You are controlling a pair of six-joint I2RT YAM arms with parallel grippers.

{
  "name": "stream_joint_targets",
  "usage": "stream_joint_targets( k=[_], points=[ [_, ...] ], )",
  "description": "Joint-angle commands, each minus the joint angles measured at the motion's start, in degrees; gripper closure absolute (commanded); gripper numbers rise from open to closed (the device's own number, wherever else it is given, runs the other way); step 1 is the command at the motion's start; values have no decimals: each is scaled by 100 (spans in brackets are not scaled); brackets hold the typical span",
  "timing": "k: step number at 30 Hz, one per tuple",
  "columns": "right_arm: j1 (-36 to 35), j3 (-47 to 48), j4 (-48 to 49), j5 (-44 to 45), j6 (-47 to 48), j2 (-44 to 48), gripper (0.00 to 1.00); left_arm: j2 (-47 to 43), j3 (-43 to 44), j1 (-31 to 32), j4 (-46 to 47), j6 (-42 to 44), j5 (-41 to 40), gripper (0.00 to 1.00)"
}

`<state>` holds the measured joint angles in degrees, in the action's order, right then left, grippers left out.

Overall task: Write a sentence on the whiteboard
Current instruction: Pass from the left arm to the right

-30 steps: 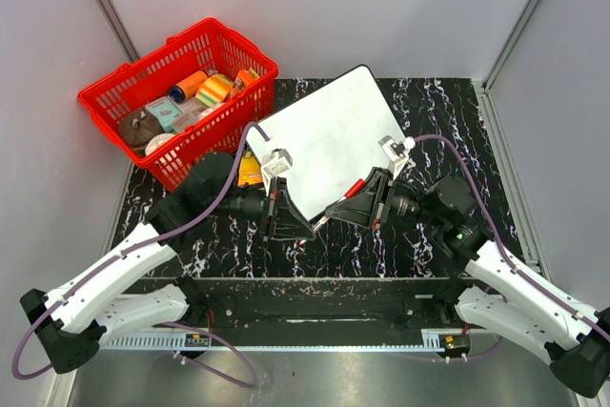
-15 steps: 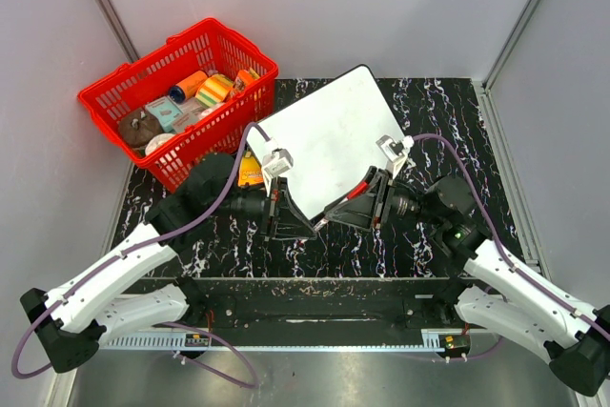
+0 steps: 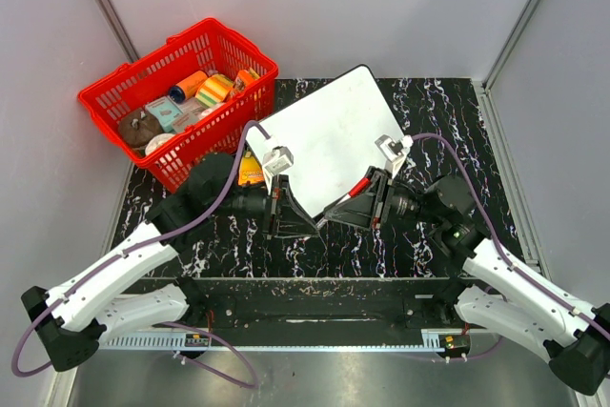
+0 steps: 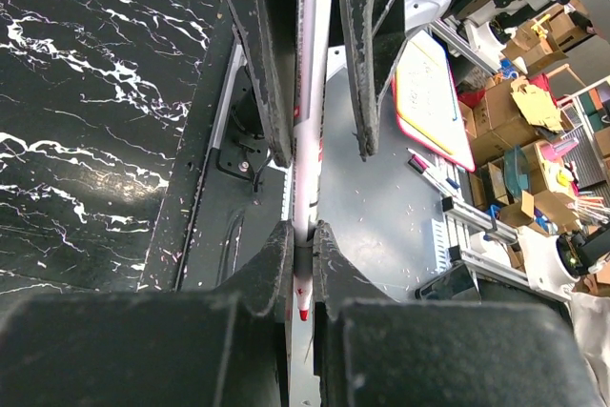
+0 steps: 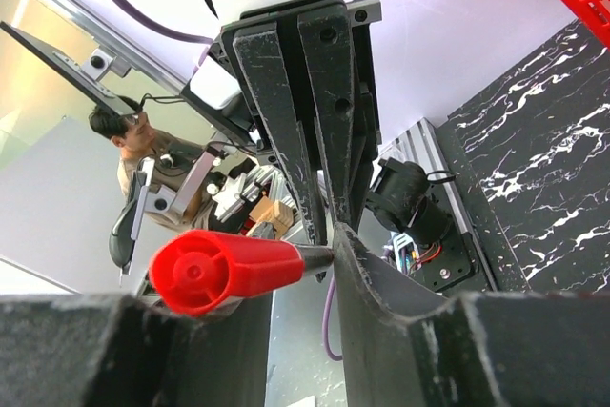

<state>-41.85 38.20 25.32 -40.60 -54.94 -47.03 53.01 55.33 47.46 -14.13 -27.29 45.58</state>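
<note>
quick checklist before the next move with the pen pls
1. Left gripper shut on the slim white marker pen: ok.
2. Right gripper firm on the round red plastic cap: cannot tell; a gap shows beside one finger.
3. Cap off the pen: not ok, it looks seated.
4. Large flat white rectangular whiteboard lying flat, close to both arms: ok.
5. Board surface free for writing: ok, no marks visible.
</note>
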Motion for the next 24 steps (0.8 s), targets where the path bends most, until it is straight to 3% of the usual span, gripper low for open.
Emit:
stream_joint_targets(
  k=[1, 4, 9, 13, 14, 15, 16, 18, 19, 20, 24],
  points=[
    [-25, 91, -77, -255, 157, -61, 64, -2, -5, 35, 367, -48, -102, 100],
    [-25, 162, -290, -238, 264, -26, 70, 7, -22, 35, 385, -48, -102, 100],
    [-25, 153, -265, -229, 238, -43, 100, 51, -57, 70, 394, -66, -58, 100],
    [-17, 57, -264, -45, 211, 52, 100, 16, -66, 79, 394, -66, -102, 100],
    [-17, 30, -308, 25, 229, 88, 100, -28, -84, 70, 376, -57, -128, 96],
    [-25, 21, -439, 182, 273, 149, 100, -54, -75, 79, 306, -31, -181, 87],
    [-25, 13, -527, 262, 377, 272, 100, -98, -75, 79, 262, 13, -355, 66],
    [-25, 21, -895, 516, 518, 378, 100, -273, -84, 70, 60, 74, -646, 45],
    [-17, 39, -1071, 631, 658, 500, 100, -361, -84, 70, 16, 92, -1004, 18],
    [-25, 74, -1256, 754, 729, 545, 100, -545, -145, 70, -63, 101, -1181, 2],
    [-25, 135, -2309, 1587, 1081, 887, 100, -1055, -355, 70, -107, -144, -1929, 1]
  ],
)
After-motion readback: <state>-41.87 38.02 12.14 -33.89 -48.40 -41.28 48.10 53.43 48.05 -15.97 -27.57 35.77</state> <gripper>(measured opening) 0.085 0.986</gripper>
